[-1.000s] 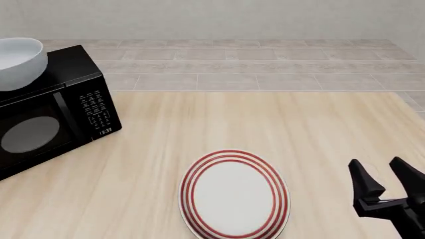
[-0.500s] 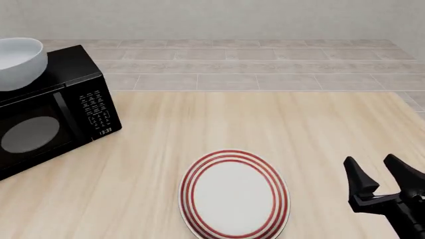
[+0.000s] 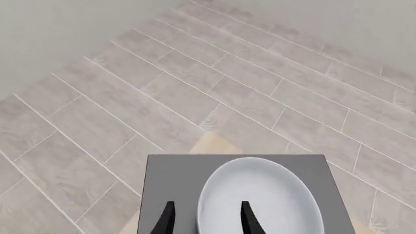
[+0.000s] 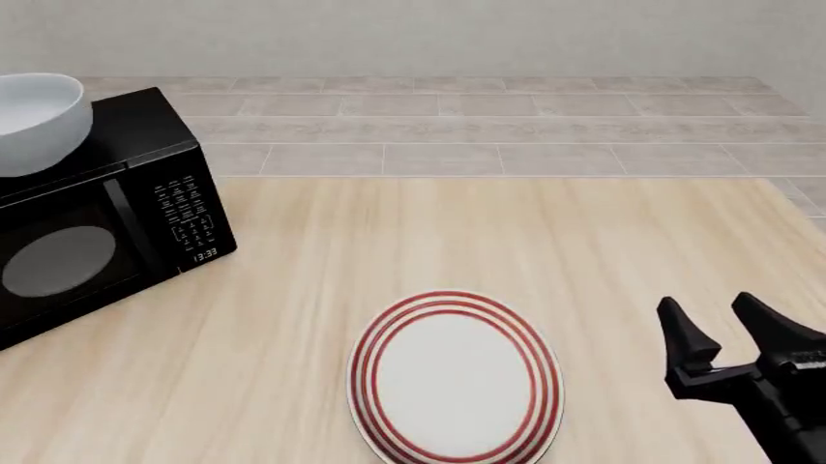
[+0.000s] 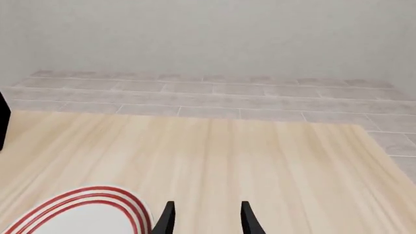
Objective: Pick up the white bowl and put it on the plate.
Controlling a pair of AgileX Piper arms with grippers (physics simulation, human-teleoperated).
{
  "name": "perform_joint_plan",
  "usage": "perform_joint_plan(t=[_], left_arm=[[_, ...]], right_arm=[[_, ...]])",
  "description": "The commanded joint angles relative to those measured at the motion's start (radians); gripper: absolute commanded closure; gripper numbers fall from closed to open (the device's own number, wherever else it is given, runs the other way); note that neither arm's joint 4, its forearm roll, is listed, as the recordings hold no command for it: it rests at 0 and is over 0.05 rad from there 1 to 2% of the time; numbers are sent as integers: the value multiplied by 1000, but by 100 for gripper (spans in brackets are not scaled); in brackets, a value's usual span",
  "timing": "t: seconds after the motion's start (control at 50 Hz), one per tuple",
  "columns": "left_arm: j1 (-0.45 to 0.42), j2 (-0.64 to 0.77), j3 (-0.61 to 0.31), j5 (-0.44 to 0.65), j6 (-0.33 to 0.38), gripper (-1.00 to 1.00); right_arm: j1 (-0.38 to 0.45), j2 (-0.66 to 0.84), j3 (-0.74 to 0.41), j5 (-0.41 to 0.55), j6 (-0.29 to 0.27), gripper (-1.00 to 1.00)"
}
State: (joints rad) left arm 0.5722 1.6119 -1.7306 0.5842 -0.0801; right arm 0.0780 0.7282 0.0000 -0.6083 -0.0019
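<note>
So far we are only starting: the white bowl is sitting on top of the microwave at the desk's far left, well apart from the plate. We are hovering the left pincer, released, over the bowl's rim, while the right pincer is waiting released beside the plate; grasping, lifting and placing are all left.

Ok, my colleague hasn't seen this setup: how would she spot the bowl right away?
Look for the black microwave at the table's far left. The bowl sits on top of it, at its left end. It is deep and plain glossy white, unlike the flat red-ringed plate lying on the wooden table.
</note>
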Motion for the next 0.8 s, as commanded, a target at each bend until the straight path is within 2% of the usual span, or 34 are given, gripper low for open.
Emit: perform_joint_plan(t=[0.02,0.1,0.36,0.38,0.42,0.46,0.48,0.5,0.54,0.62,0.66,0.7,0.8], left_arm=[[-28,66,22,-39,11,-100],[-39,83,17,-41,16,-100],[-33,101,24,-53,19,-100],[-31,94,84,-104,21,-100],[-28,102,55,-81,18,-100],[-24,102,130,-147,19,-100],[-24,102,130,-147,19,-100],[-24,110,71,-96,18,-100],[-23,120,39,-70,21,-100],[-18,133,35,-69,17,-100],[-19,129,91,-118,19,-100],[-18,138,49,-82,20,-100],[-18,148,42,-78,19,-100]], right_arm=[[-1,19,0,-16,5,-100],[0,49,0,-44,3,-100],[1,25,0,-22,4,-100],[1,22,0,-19,3,-100],[1,13,0,-11,4,-100],[1,17,0,-14,3,-100],[1,18,0,-14,3,-100],[2,16,0,-12,3,-100],[2,27,0,-22,3,-100],[2,19,0,-14,2,-100],[1,14,0,-9,3,-100],[2,17,0,-12,4,-100],[1,21,0,-15,2,-100]])
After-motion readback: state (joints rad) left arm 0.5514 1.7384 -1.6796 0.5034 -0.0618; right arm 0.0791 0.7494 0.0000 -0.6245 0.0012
